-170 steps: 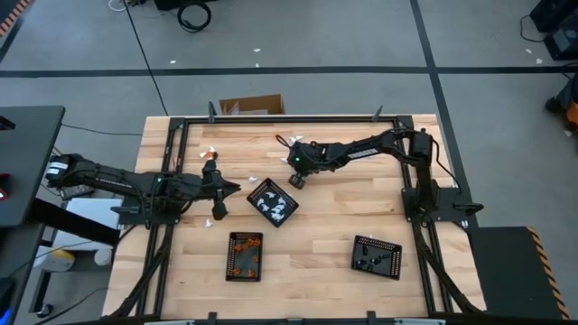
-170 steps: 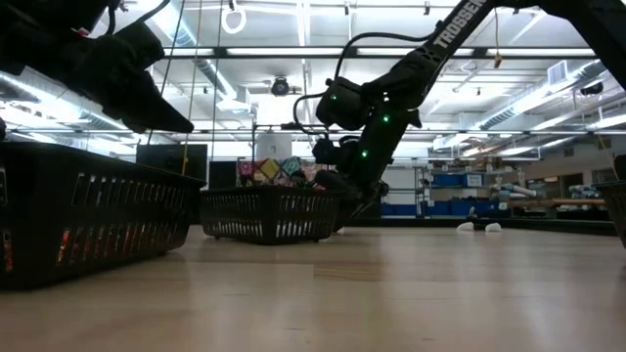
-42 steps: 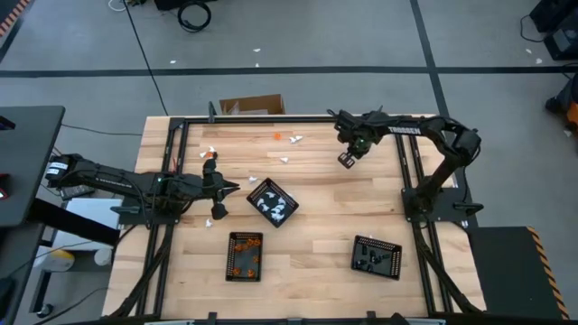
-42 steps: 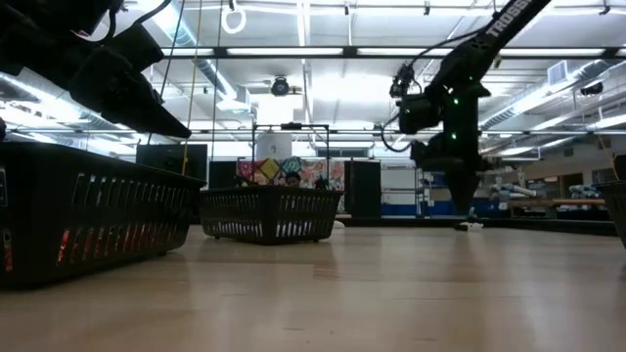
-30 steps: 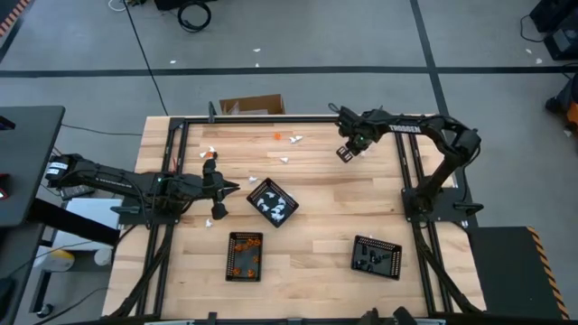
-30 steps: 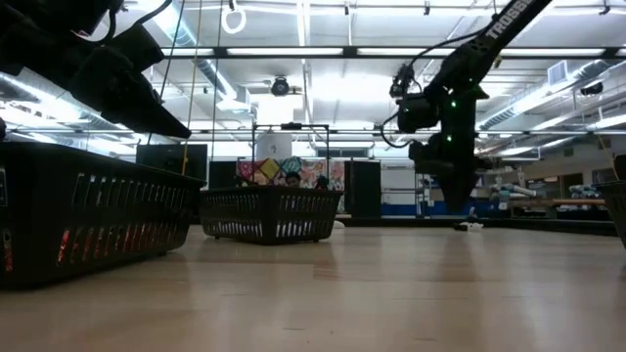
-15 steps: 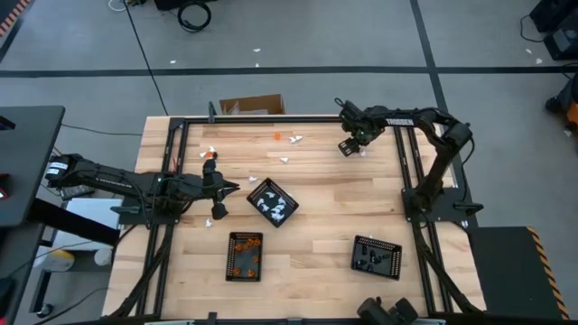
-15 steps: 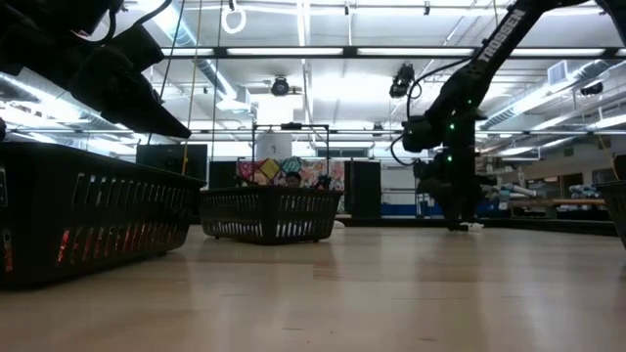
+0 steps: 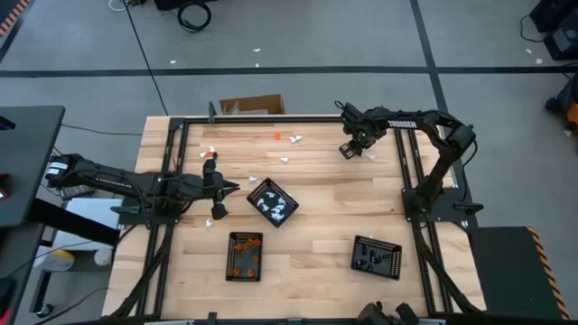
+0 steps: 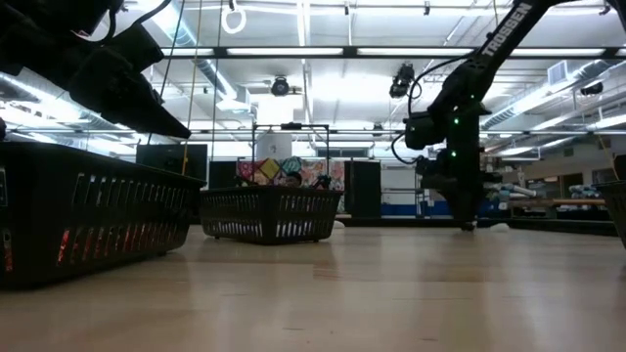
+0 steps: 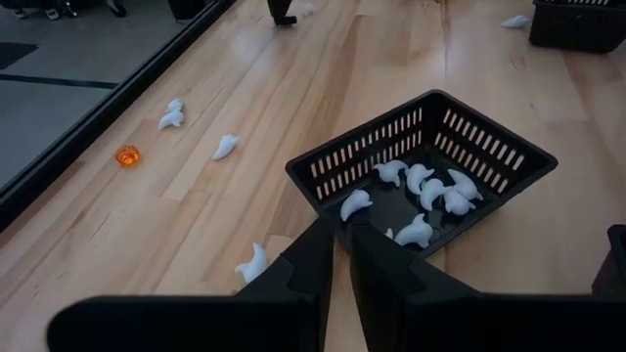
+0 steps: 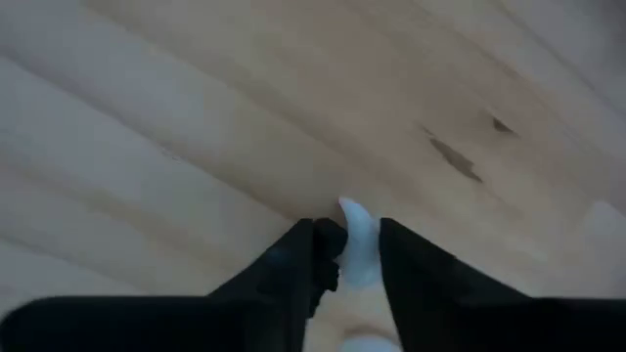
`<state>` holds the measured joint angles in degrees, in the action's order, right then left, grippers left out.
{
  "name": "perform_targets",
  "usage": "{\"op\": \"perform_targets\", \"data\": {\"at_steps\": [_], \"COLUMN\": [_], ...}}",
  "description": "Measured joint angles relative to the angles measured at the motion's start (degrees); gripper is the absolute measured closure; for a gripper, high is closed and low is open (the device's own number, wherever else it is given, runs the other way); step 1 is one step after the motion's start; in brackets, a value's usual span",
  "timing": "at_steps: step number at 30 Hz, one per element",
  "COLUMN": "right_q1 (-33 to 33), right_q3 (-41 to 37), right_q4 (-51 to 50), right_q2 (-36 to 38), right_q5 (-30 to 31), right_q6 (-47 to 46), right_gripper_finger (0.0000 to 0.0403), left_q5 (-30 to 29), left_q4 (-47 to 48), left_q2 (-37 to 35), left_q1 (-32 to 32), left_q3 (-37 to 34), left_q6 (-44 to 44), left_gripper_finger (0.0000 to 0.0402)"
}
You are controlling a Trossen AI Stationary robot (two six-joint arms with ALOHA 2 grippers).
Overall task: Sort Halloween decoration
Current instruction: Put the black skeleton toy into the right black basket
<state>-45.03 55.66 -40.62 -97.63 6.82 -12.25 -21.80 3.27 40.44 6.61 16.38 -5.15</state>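
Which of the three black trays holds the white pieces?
The tilted tray nearest the left claw, above the other two in the high view. The left wrist view shows white ghost figures in it; the tray below it holds orange pieces.

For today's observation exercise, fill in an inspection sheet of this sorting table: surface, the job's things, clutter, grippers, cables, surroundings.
Surface: bare wooden table in a black frame.
Job's things: white ghost pieces fill the centre tray; orange pieces in the near-left tray; black pieces in the near-right tray; loose white pieces and an orange piece lie at the far edge.
Clutter: nothing seen.
Grippers: right gripper closing on a white ghost at the far right; left gripper shut, empty, beside the centre tray.
Cables: coil on the floor.
Surroundings: cardboard box; shelving behind.
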Motion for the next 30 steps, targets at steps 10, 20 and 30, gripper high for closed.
{"op": "perform_targets", "data": {"at_steps": [10, 20, 30], "right_q1": [7.41, 20.02, 16.45], "right_q3": [1.3, 8.72, 6.9], "right_q4": [-1.29, -6.94, -14.25], "right_q2": [0.22, 0.28, 4.26], "right_q5": [-4.16, -8.0, 2.17], "right_q6": [-1.53, -3.67, -5.52], "right_gripper_finger": [0.0376, 0.0383, 0.0275], "left_q5": [0.0, 0.0, 0.0], "left_q4": [-0.01, -0.02, -0.02], "left_q2": [-0.01, 0.0, 0.0], "left_q1": [0.0, 0.0, 0.0], "left_q3": [0.0, 0.0, 0.0], "left_q6": [0.0, -0.61, -1.49], "left_gripper_finger": [0.0352, 0.0352, 0.0352]}}
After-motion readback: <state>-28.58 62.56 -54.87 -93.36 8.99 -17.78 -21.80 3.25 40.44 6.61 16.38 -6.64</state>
